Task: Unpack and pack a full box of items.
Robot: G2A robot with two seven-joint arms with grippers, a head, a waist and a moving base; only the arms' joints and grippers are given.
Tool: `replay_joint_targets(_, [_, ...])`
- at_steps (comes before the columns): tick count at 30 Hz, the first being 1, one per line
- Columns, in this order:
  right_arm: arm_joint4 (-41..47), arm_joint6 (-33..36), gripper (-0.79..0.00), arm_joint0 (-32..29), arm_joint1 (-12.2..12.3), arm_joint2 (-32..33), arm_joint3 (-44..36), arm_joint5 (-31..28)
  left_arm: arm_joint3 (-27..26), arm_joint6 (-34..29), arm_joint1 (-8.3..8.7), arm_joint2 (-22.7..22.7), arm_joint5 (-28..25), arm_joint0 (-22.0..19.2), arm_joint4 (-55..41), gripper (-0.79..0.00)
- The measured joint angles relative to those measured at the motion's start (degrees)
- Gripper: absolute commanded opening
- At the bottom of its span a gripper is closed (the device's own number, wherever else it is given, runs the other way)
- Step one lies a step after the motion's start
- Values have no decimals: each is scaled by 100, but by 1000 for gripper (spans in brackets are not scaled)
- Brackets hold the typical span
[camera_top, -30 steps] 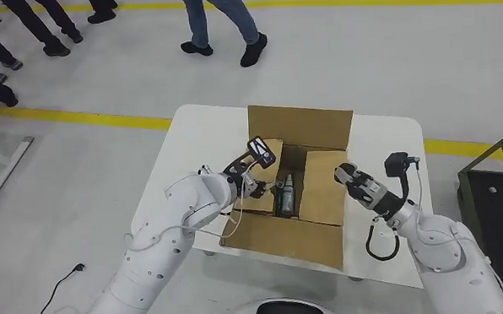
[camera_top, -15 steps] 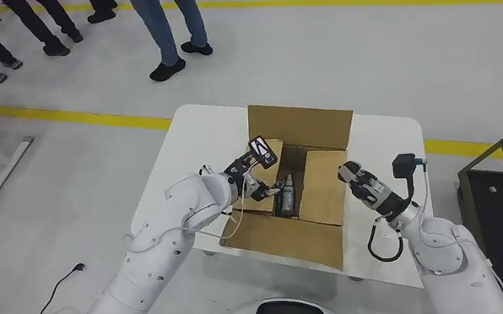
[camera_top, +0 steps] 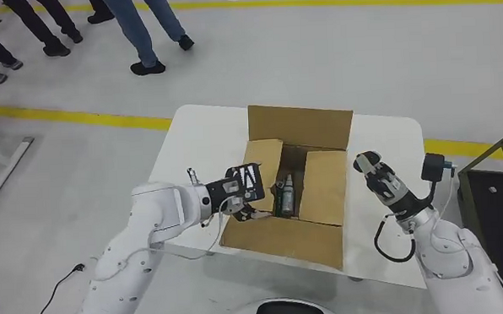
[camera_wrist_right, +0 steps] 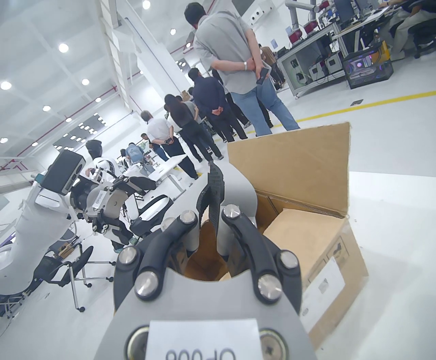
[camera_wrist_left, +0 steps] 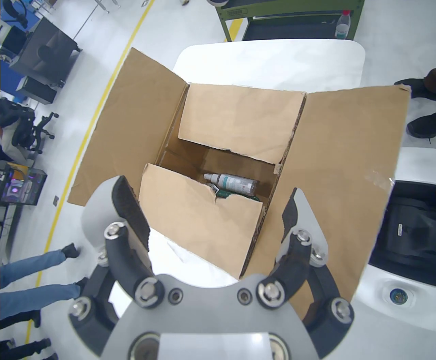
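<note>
Box (camera_top: pixel 280 236) at the centre of the table (camera_top: pixel 191 134). Its side flaps fold inward and hide most of the contents. A bottle (camera_wrist_left: pixel 235 182) lies in the gap, over a dark item (camera_wrist_left: pixel 223 193) too covered to identify. Left hand (camera_wrist_left: pixel 209 204) is spread wide and empty at the left flap. Right hand (camera_wrist_right: pixel 214 184) is pinched closed and empty, right of the box.
</note>
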Motion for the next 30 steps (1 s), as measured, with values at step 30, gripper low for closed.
replay_joint_targets(30, [-144, -234, -785, 87, -8, -153, 404, -115, -887, 827, 739, -743, -163, 916, 883, 0])
